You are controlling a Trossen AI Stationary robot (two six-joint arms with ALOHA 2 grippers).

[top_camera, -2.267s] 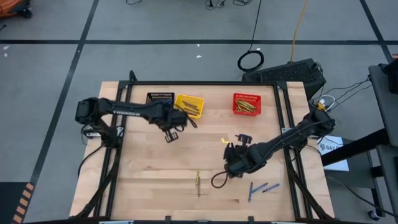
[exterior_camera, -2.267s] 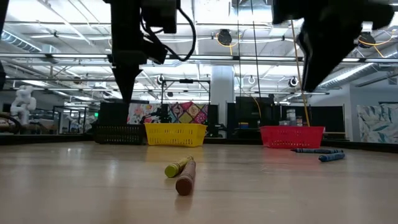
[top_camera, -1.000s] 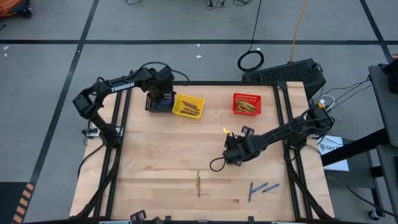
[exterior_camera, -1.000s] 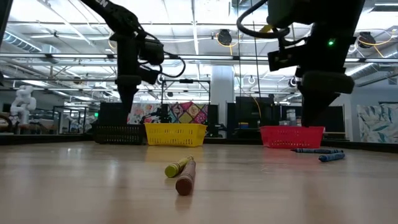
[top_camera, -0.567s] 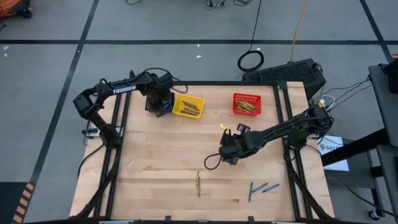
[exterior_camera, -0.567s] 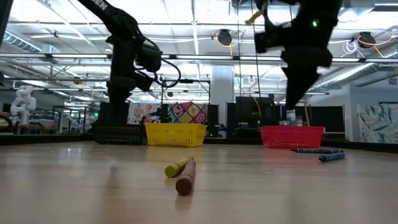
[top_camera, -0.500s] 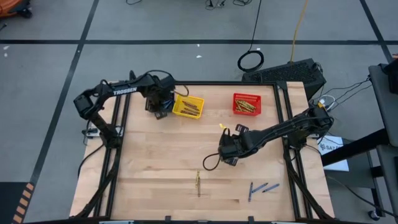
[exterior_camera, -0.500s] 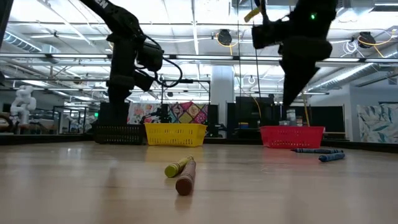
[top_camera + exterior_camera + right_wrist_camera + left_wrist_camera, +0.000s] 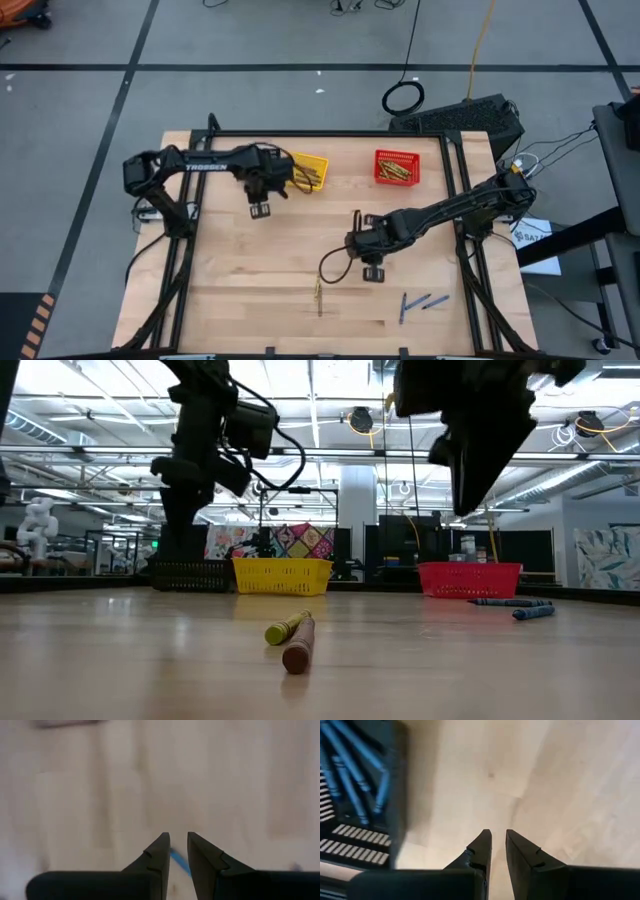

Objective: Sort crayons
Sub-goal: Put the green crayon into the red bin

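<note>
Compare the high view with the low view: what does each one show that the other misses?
Only the high view shows the crayons lying inside the red basket and the yellow basket. Only the low view shows the black basket, which the left arm covers from above, and the room behind the table. Both show the red and yellow baskets, the loose olive and brown crayons and the loose blue crayons on the table.

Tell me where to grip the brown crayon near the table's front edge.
Grip the brown crayon at its front half, from straight above, closing across its width: it lies flat, and the yellow crayon lies close at its far end.
</note>
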